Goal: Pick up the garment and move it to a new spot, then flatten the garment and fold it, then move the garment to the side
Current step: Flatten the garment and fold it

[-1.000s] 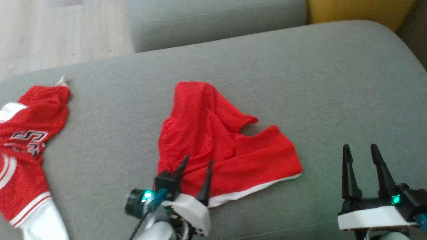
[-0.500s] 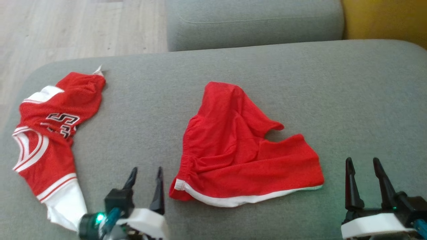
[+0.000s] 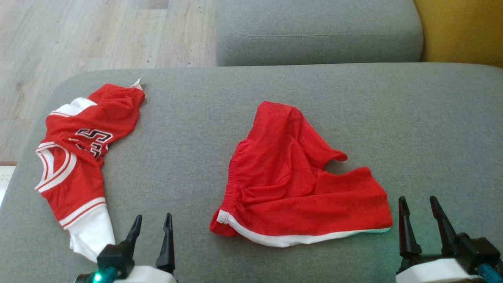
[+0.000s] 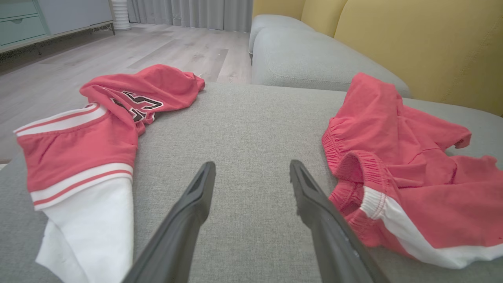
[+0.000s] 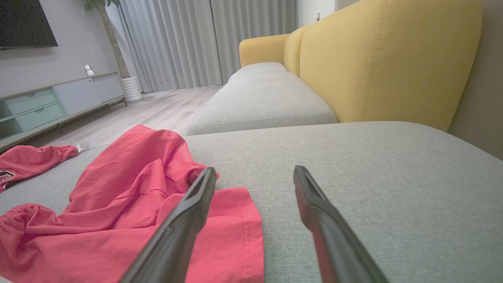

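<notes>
- Two tools in view, both empty. The left tool (image 3: 153,216) has its fingers apart over bare cushion between the two garments. The right tool (image 3: 417,198) is likewise spread, just off the shorts' right hem corner.
- The red shorts (image 3: 298,184), taken as the task's garment, lie near the middle of the grey sofa cushion (image 3: 432,118). They are crumpled: one leg is thrown up and over, the waistband is bunched at the left, and white trim runs along the near edge.
- A red-and-white jersey (image 3: 78,157) lies rumpled at the cushion's left end, well apart from the shorts. Neither tool touches it.
- Progress, as judged: the shorts rest free on the cushion, so relocation may be finished, though this cannot be confirmed. Flattening is not done, no fold is made, and the final move aside is outstanding.
- Next requirement, as judged: grasp the waistband and hem corners and draw the cloth flat.
</notes>
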### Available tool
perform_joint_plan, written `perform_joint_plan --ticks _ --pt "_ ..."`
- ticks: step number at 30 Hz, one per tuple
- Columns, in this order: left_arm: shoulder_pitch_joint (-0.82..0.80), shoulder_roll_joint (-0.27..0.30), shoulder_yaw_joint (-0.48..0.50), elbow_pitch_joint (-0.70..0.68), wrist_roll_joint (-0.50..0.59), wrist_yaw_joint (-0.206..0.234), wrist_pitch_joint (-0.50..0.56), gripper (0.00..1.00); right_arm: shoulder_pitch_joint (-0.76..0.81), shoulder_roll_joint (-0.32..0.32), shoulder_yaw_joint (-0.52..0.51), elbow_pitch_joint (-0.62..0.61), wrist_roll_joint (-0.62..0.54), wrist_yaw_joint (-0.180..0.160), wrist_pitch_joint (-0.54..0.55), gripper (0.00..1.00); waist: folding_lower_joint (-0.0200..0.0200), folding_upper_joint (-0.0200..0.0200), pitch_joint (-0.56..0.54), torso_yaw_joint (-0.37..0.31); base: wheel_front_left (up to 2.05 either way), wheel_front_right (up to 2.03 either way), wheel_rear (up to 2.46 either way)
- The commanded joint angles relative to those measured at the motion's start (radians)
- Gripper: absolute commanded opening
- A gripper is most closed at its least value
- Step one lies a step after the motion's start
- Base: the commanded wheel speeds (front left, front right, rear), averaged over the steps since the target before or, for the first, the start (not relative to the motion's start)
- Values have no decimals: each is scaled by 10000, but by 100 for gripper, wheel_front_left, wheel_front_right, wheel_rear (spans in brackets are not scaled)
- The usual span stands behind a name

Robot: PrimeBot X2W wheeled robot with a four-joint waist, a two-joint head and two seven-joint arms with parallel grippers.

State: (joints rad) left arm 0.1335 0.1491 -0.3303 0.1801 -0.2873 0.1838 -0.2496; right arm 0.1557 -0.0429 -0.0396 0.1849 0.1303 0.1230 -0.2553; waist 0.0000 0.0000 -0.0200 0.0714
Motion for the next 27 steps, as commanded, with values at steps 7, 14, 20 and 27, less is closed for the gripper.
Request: perform_joint_plan --ticks 7,14,20,27 --pt "-221 -319 992 -289 541 -744 -122 100 -220 -74 332 -132 -26 77 -65 100 0 0 -40 58 0 0 0" --pt "-168 -593 1328 -164 908 -1132 -122 100 -229 -74 404 -33 51 77 -65 100 0 0 -23 -59 0 0 0" --pt "-181 -753 1460 -73 1139 -1295 -122 100 -322 -74 523 -149 71 77 -65 100 0 0 -26 -196 0 0 0" --pt "-348 -844 1201 73 1152 -1421 -39 100 -473 -94 563 -401 36 77 713 100 0 0 -60 -386 0 0 0"
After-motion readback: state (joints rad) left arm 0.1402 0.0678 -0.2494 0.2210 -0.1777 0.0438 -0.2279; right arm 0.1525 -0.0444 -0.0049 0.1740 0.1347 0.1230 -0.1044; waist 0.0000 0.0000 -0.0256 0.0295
